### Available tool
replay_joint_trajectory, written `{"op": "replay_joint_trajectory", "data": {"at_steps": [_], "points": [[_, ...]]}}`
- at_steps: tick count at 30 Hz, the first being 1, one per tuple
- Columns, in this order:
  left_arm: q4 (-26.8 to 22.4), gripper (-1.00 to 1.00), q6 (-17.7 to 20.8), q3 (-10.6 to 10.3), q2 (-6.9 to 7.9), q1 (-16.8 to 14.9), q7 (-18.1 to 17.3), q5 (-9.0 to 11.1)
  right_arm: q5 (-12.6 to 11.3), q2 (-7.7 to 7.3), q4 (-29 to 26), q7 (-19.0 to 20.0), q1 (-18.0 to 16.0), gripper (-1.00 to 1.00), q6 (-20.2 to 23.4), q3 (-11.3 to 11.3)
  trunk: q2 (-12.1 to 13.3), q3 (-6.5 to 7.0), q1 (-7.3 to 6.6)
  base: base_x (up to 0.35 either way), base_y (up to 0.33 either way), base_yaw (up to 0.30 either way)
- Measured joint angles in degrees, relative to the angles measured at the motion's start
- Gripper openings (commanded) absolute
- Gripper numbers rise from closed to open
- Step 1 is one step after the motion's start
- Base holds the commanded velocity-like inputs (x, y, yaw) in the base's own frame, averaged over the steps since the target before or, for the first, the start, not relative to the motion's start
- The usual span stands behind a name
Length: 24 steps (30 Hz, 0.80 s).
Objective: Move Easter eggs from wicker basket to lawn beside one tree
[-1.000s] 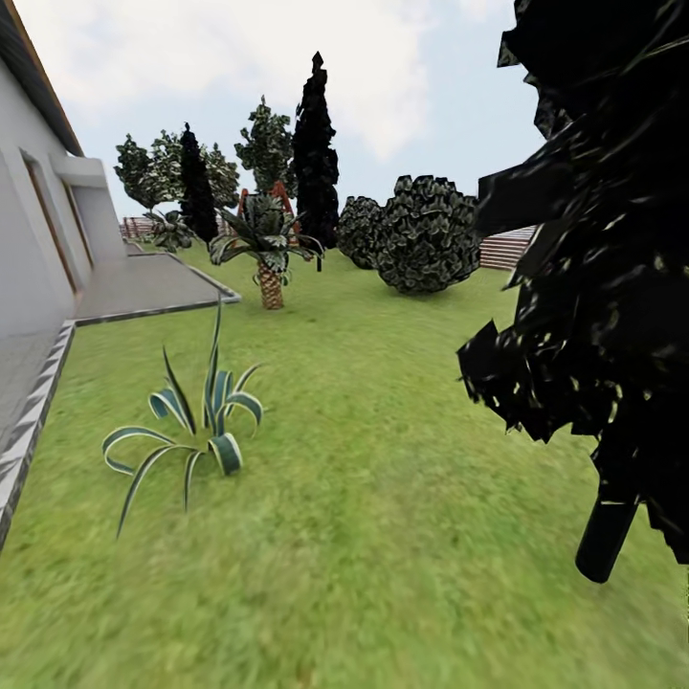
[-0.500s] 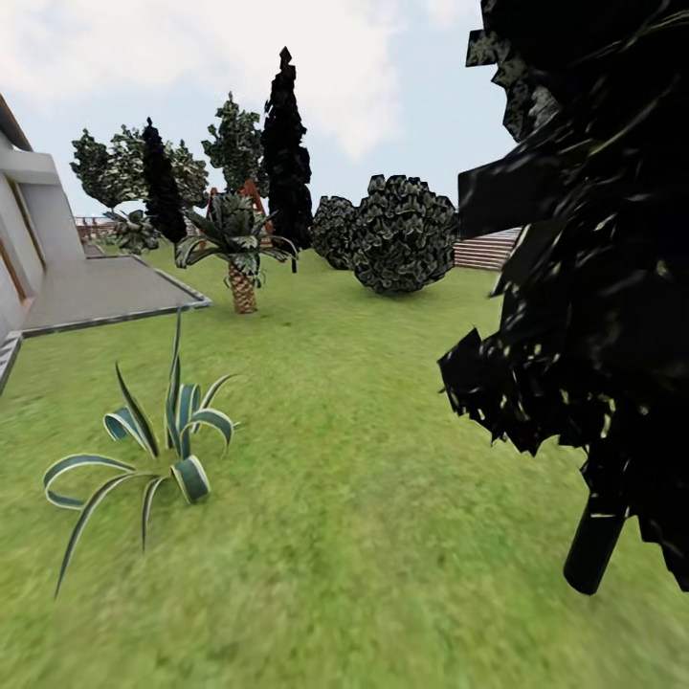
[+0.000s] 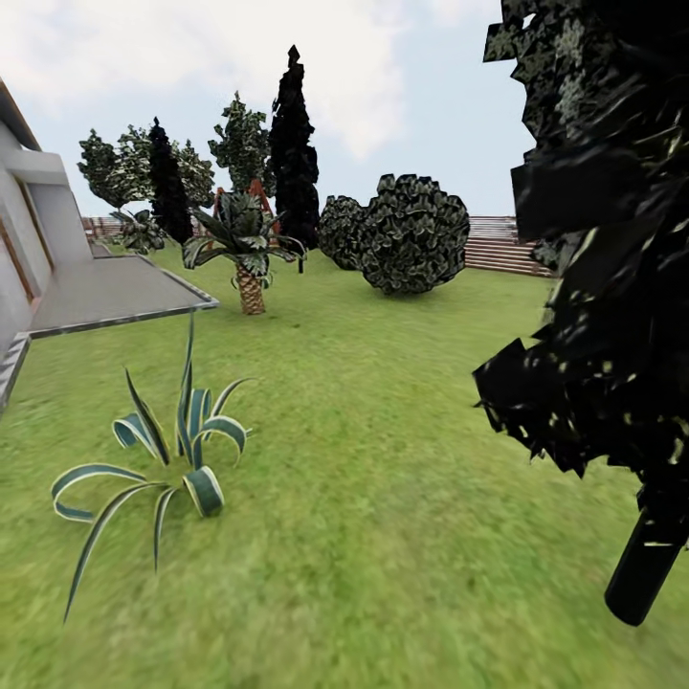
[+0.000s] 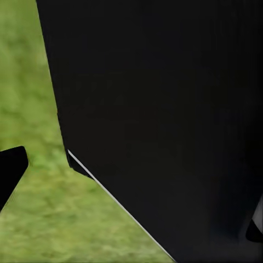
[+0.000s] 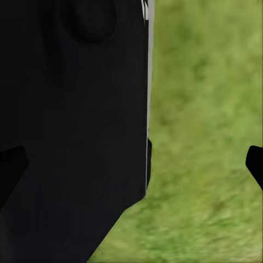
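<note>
Each wrist view looks past a black robot body panel onto grass; dark finger tips [image 5: 255,164] barely edge in, so whether the fingers are released or clenched cannot be told. The lawn [image 3: 383,431] spreads wide. A striped agave [image 3: 172,450] stands near left, a dark cypress [image 3: 612,287] near right, a palm [image 3: 244,249] and round bush [image 3: 411,234] far, the slat fence [image 3: 502,244] beyond.

Mottled matt grass lawn [image 3: 383,478]
</note>
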Motion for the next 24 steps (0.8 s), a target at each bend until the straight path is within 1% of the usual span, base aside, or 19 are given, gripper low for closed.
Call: {"op": "replay_joint_trajectory", "data": {"at_steps": [9, 12, 16, 24], "points": [[0.01, 1.00, 0.02, 0.00, 0.05, 0.00, -0.03, -0.04, 0.05, -0.03, 0.00, 0.01, 0.00, 1.00, 0.00, 0.00, 0.00, 0.00, 0.00, 0.203, 0.285, 0.027], [0.01, 1.00, -0.02, 0.00, 0.09, 0.00, 0.01, -0.04, 0.08, -0.04, -0.01, 0.00, 0.00, 1.00, 0.00, 0.05, 0.00, 0.00, 0.01, 0.156, 0.156, -0.005], [0.02, 1.00, -0.05, 0.00, 0.13, -0.02, 0.03, -0.03, 0.09, -0.05, -0.02, 0.02, 0.02, 1.00, 0.00, 0.08, 0.00, 0.00, -0.01, 0.273, 0.023, -0.180], [0.03, 1.00, -0.06, 0.00, 0.16, -0.02, 0.01, -0.04, 0.09, -0.06, -0.02, 0.03, 0.02, 1.00, 0.00, 0.08, 0.00, 0.00, -0.01, 0.327, 0.003, -0.263]]}}
